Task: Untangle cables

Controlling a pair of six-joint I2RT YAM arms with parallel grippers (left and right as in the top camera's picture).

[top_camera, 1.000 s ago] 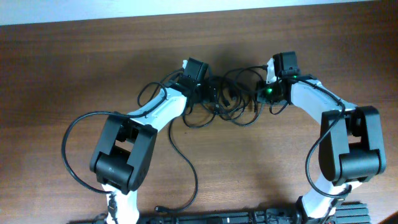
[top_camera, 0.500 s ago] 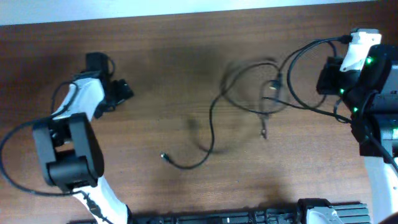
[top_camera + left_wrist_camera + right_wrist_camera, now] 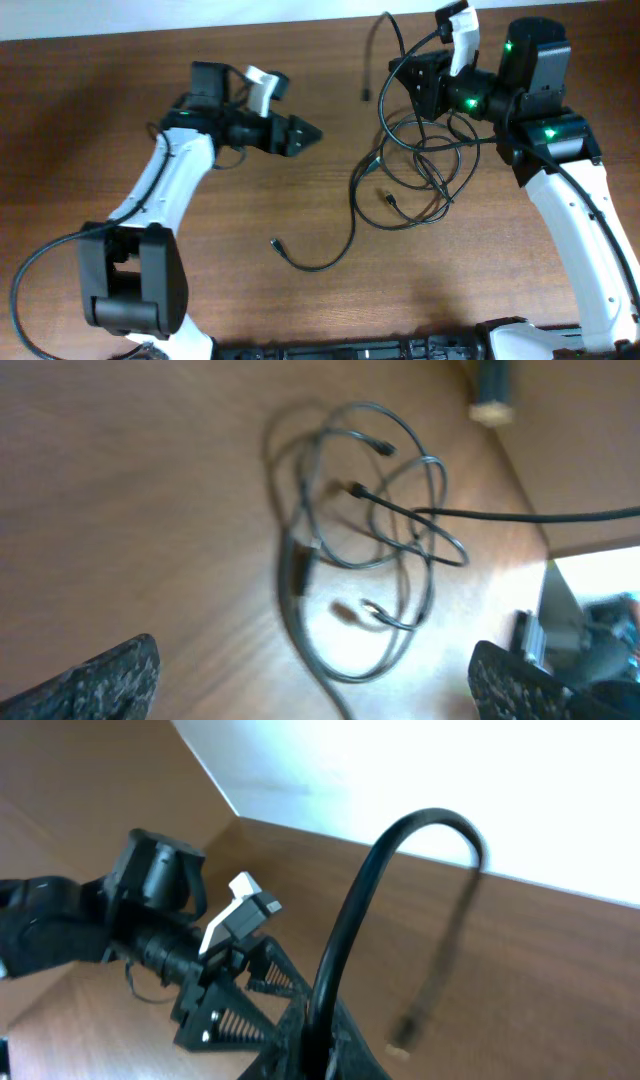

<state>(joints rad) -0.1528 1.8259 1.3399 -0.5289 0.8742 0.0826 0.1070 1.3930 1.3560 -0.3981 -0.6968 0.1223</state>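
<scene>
grippers 2 | cables one clump, count unclear | left gripper wide, empty, swung toward centre | right gripper pinching one cable, moved in from the edge

Bg is basically just one big brown wood table: visible grain, matte finish, a few darker soft shadows across it. Past its far edge there's a pale white strip along the top, can't tell if wall or floor tbh. From the right wrist cam it's blown out, pure bright white. Light looks pretty even overall, apart from a hard glare on the wood by the cables.
</scene>
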